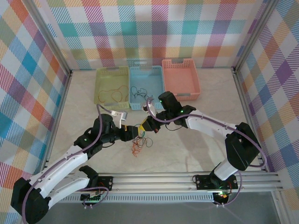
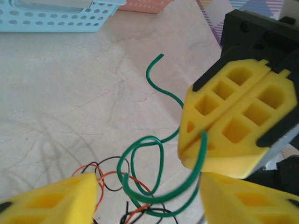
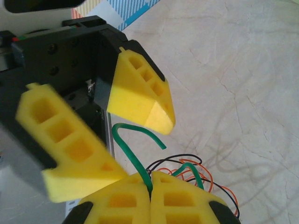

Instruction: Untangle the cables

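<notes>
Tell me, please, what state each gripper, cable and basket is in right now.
Left gripper: open.
Right gripper: shut on the green cable.
Green cable: looped, pinched.
Orange and black cables: tangled on the table.
Green basket: holds a coiled cable.
Blue basket: holds a black cable.
Pink basket: empty.
</notes>
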{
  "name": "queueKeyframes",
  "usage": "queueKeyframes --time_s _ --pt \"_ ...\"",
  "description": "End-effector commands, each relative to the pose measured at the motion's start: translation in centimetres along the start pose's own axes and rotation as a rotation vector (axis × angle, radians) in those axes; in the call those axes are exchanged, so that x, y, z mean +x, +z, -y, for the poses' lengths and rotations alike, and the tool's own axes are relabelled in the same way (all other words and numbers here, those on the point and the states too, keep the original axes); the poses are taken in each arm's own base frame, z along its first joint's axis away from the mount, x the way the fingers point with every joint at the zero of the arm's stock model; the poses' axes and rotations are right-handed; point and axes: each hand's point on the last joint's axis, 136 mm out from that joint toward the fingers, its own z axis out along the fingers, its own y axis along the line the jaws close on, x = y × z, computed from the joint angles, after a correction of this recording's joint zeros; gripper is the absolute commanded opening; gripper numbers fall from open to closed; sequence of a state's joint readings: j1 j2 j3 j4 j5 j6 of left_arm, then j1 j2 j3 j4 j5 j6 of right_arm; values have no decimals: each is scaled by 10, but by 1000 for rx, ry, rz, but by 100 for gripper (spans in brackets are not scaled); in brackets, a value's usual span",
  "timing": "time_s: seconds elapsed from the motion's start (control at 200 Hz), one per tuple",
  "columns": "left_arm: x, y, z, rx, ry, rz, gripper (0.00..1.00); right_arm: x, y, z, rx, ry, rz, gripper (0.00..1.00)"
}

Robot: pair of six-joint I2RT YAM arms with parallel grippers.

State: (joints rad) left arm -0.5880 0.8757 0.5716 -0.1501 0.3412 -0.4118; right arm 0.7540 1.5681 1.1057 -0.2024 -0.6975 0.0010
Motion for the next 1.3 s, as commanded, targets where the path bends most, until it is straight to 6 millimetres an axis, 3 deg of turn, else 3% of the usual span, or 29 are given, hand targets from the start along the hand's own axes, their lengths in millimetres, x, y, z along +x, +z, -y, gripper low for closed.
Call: queueKeyframes --time_s 0.0,0.135,0.25,0.47,1.035,1.075,1.16,1.295 --pt "-22 2 16 45 57 59 37 1 0 -6 -49 -6 6 0" --pt "-24 4 16 43 62 63 28 2 -1 -7 -50 -5 7 0" --pt "-26 2 13 19 59 73 0 2 -2 -7 -46 -5 10 0" --pt "-33 -18 -2 -123 33 84 0 1 -7 -7 -16 -32 39 0" --pt "-34 -56 12 -122 34 104 0 -3 -17 -5 24 -46 81 0" --pt "-35 -58 16 -109 37 104 0 -3 -17 -5 27 -47 84 7" --pt "-38 -62 30 -57 53 96 0 -5 -19 -8 17 -58 94 11" --pt "-45 -69 38 -48 75 103 0 -8 -26 -15 20 -90 134 36"
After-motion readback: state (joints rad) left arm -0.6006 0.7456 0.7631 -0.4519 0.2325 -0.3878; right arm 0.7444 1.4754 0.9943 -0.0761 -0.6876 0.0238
